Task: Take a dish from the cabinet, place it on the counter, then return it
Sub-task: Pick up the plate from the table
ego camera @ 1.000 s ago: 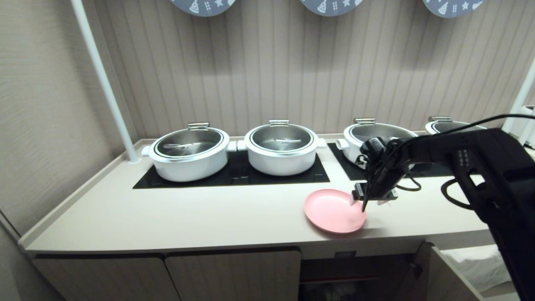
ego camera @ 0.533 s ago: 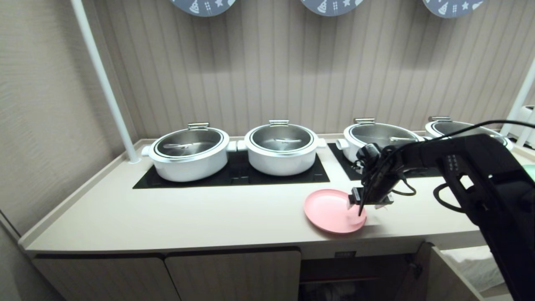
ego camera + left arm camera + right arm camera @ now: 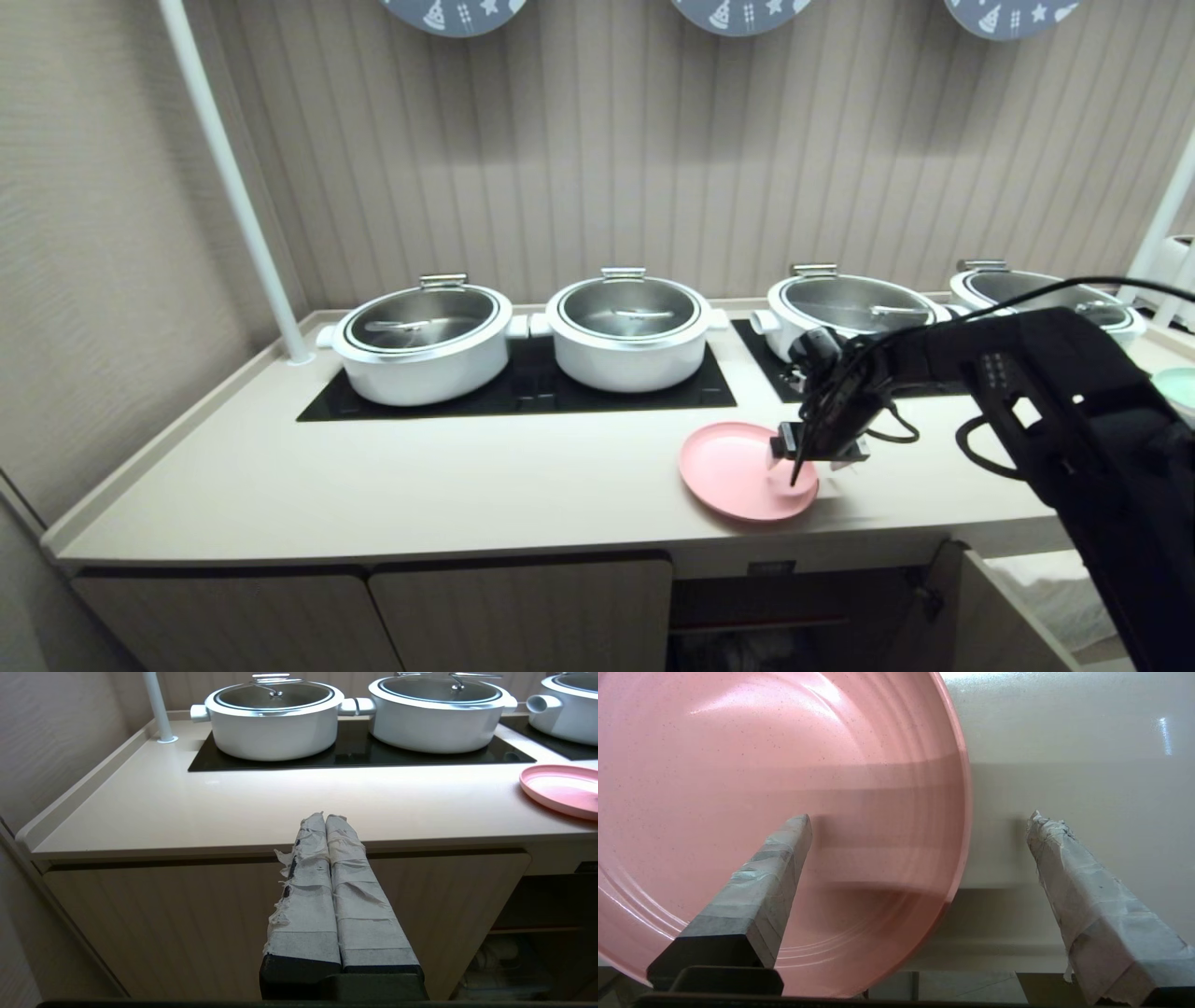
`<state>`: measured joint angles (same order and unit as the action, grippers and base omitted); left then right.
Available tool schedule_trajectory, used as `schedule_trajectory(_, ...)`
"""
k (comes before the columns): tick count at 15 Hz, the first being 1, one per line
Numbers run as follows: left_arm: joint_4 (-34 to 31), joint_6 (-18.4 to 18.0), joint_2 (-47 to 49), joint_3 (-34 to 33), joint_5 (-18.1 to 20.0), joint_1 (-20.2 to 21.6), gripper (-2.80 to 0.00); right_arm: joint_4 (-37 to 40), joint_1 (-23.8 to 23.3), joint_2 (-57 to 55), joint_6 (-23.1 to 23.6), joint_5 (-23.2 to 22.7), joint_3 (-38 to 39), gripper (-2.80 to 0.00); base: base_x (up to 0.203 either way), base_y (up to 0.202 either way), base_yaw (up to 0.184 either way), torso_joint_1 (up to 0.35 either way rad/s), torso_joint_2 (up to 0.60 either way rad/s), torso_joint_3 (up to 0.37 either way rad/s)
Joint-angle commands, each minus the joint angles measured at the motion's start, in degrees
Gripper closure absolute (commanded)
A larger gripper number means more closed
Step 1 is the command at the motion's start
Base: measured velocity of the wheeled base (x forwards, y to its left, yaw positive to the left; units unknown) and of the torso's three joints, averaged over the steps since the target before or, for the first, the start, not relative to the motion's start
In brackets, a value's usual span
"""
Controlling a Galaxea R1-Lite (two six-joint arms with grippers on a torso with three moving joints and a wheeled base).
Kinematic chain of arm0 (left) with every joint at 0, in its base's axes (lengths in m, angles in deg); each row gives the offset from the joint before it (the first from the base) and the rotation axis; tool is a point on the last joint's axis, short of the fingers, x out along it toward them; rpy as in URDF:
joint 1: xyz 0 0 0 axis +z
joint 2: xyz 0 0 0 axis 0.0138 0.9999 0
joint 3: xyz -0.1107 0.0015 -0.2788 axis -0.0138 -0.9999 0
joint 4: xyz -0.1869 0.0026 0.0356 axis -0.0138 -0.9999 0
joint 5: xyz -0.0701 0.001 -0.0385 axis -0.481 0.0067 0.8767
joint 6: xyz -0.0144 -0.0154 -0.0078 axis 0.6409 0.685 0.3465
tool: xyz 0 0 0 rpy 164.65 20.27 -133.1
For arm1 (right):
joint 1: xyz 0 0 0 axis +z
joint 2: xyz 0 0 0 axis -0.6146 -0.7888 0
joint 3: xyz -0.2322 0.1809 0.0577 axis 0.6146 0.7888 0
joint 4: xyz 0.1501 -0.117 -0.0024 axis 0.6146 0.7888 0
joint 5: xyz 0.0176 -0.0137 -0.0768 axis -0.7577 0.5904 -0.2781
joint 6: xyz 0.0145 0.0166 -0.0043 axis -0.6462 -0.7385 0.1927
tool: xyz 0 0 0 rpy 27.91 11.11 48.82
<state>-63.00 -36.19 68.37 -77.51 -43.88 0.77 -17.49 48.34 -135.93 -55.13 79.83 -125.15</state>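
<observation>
text: none legible | small dark label (image 3: pixel 771 567) under counter edge: characters unreadable

**Arm and gripper status**

The right arm is reaching in from the right side of the head view, its black forearm sloping down toward the wrist. The right gripper (image 3: pixel 810 467) is pointing downward with its jaws standing wide apart; in the right wrist view one taped finger (image 3: pixel 770 868) is sitting over the dish (image 3: pixel 738 788) and the other is sitting beyond its rim, over the worktop (image 3: pixel 1064 742). Nothing is clamped between them. The left gripper (image 3: pixel 326 821) is pointing level at the worktop edge, its taped fingers pressing together with nothing between.
</observation>
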Motion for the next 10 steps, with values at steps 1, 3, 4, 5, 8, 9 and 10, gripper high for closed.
schedule_trajectory(1, 0.0, 0.0, 0.0, 0.0, 0.0, -0.1, 0.0, -0.1, 0.1, -0.5, -0.5, 0.0, 0.0, -2.8, 0.0, 0.0, 0.0, 0.0, 0.0, 0.0)
schedule_trajectory(3, 0.0, 0.0, 0.0, 0.0, 0.0, 0.0, 0.0, -0.5, 0.1, -0.8, -2.7, 0.1, -0.1, -2.8, 0.0, 0.0, 0.0, 0.0, 0.0, 0.0)
schedule_trajectory(4, 0.0, 0.0, 0.0, 0.0, 0.0, -0.1, 0.0, -0.4, 0.1, -0.9, -2.9, 0.1, -0.1, -2.8, 0.0, 0.0, 0.0, 0.0, 0.0, 0.0)
schedule_trajectory(5, 0.0, 0.1, 0.0, 0.0, 0.0, 0.0, 0.0, -0.5, 0.1, -1.0, -2.9, 0.1, -0.2, -2.8, 0.0, 0.0, 0.0, 0.0, 0.0, 0.0)
schedule_trajectory(8, 0.0, 0.1, 0.0, 0.0, 0.0, 0.0, 0.0, -0.6, 0.1, -1.2, -2.9, 0.1, -0.2, -2.8, 0.0, 0.0, 0.0, 0.0, 0.0, 0.0)
schedule_trajectory(9, 0.0, 0.1, 0.0, 0.0, 0.0, 0.0, 0.0, -0.6, 0.1, -1.2, -2.9, 0.1, -0.3, -2.8, 0.0, 0.0, 0.0, 0.0, 0.0, 0.0)
schedule_trajectory(10, 0.0, 0.1, 0.0, 0.0, 0.0, 0.0, 0.0, -0.6, 0.2, -1.2, -2.9, 0.1, -0.3, 0.0, 0.0, 0.0, 0.0, 0.0, 0.0, 0.0)
